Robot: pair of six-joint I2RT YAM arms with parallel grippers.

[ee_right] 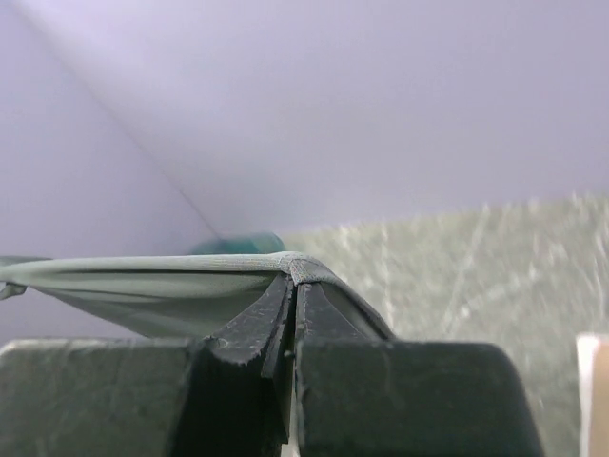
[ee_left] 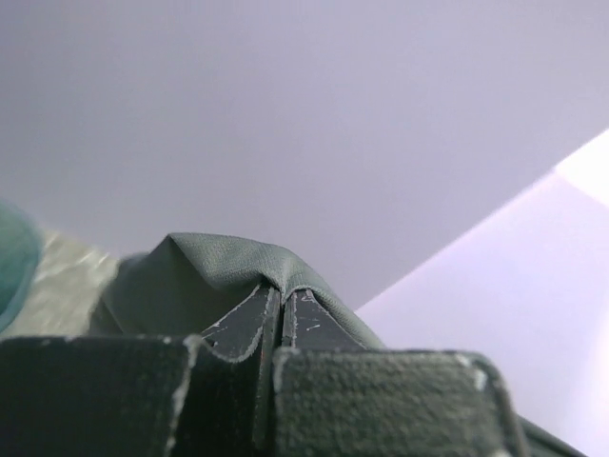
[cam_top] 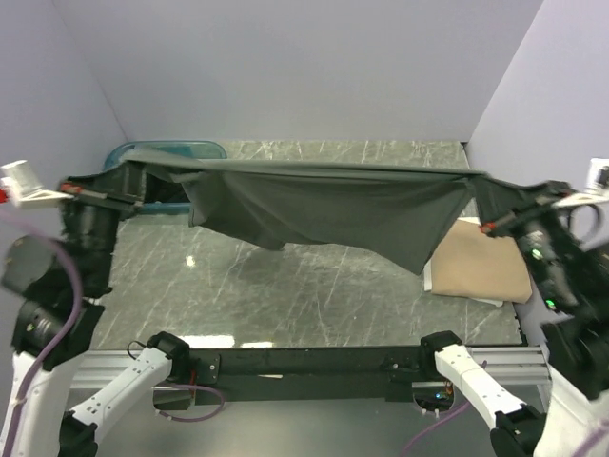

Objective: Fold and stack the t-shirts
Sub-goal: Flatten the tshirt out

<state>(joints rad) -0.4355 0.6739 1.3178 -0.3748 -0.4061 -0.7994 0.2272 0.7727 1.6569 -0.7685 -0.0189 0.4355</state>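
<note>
A dark grey-olive t-shirt hangs stretched in the air across the table, its top edge taut between both grippers. My left gripper is shut on the shirt's left end; in the left wrist view the cloth drapes over the closed gripper. My right gripper is shut on the right end; in the right wrist view the shirt's edge runs left from the closed gripper. A folded tan t-shirt lies on the table at the right, under the hanging cloth's right corner.
A teal plastic tub stands at the back left, partly behind the shirt and left arm; it also shows in the right wrist view. The marble table lies below the hanging shirt. Walls enclose the back and sides.
</note>
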